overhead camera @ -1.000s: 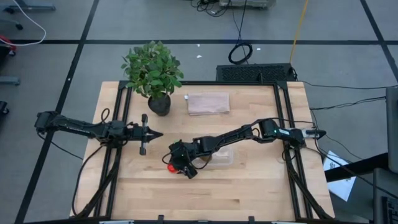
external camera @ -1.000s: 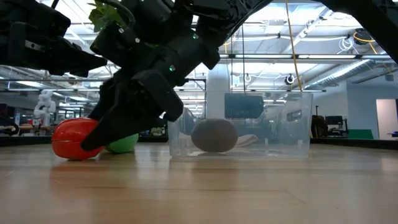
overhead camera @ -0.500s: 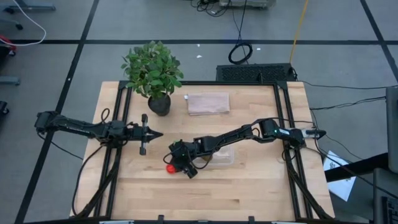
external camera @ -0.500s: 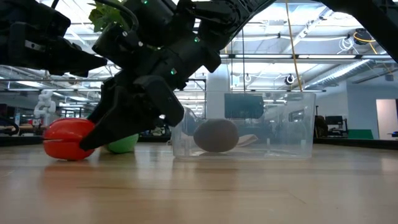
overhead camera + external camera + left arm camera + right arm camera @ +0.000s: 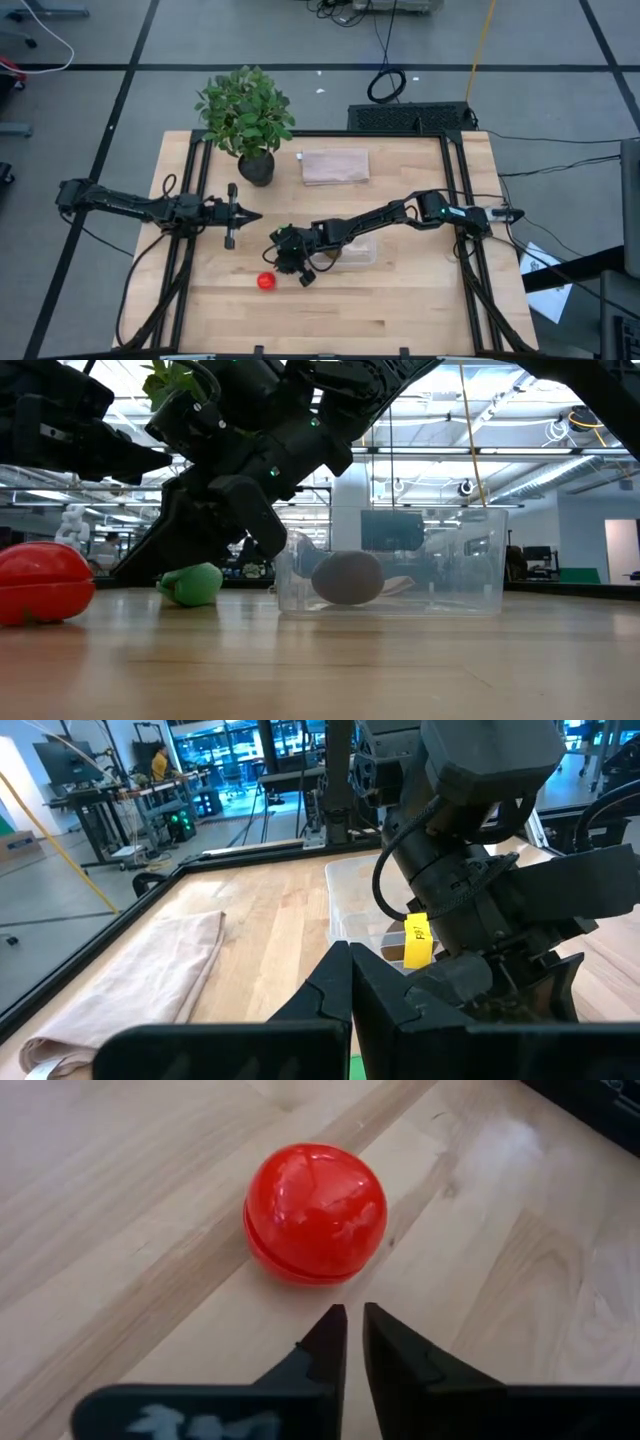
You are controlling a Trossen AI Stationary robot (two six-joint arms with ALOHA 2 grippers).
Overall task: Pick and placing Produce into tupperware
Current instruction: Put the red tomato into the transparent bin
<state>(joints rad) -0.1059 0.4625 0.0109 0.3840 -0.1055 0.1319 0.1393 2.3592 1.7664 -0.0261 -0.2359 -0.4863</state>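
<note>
Fingers of the right gripper [image 5: 347,1325] nearly shut on nothing; red one [image 5: 266,281] loose just off its fingertips. Kiwi [image 5: 346,577] in the tupperware [image 5: 480,560], green one [image 5: 192,584] out.

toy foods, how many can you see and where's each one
3. The red ball lies loose on the table, just in front of the right pincer. The green piece sits beside the clear tub. The brown oval is inside the tub.
</note>
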